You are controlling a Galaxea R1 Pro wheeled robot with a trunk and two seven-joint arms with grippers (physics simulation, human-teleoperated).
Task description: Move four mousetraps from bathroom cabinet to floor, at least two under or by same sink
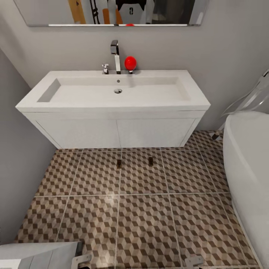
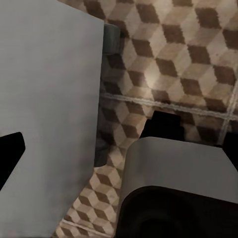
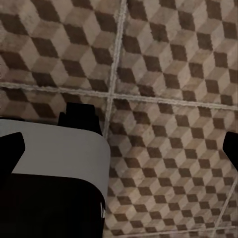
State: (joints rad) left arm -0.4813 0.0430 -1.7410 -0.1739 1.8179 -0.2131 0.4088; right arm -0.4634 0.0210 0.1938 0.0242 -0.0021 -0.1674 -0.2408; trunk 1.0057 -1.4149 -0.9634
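Observation:
Two mousetraps lie on the cube-patterned bathroom floor (image 1: pixel 142 209), just in front of the vanity: one mousetrap (image 1: pixel 119 163) and a second mousetrap (image 1: pixel 150 161), both small, dark brown and flat. Above them hangs the wide white sink (image 1: pixel 112 102) with its chrome faucet (image 1: pixel 115 56). In the right wrist view my right gripper (image 3: pixel 119 148) is open over bare tiles, nothing between its black fingertips (image 3: pixel 11 148). My left gripper (image 2: pixel 119 148) also looks open and empty, with one black fingertip (image 2: pixel 10 156) showing beside grey robot parts. The cabinet is in view.
A white bathtub (image 1: pixel 248 175) fills the right side, with a chrome fitting above it. Grey walls close in the left and the back. A red ball-shaped object (image 1: pixel 130 62) stands by the faucet, under a mirror (image 1: pixel 112 11). My grey left arm (image 1: pixel 37 256) shows at the bottom edge.

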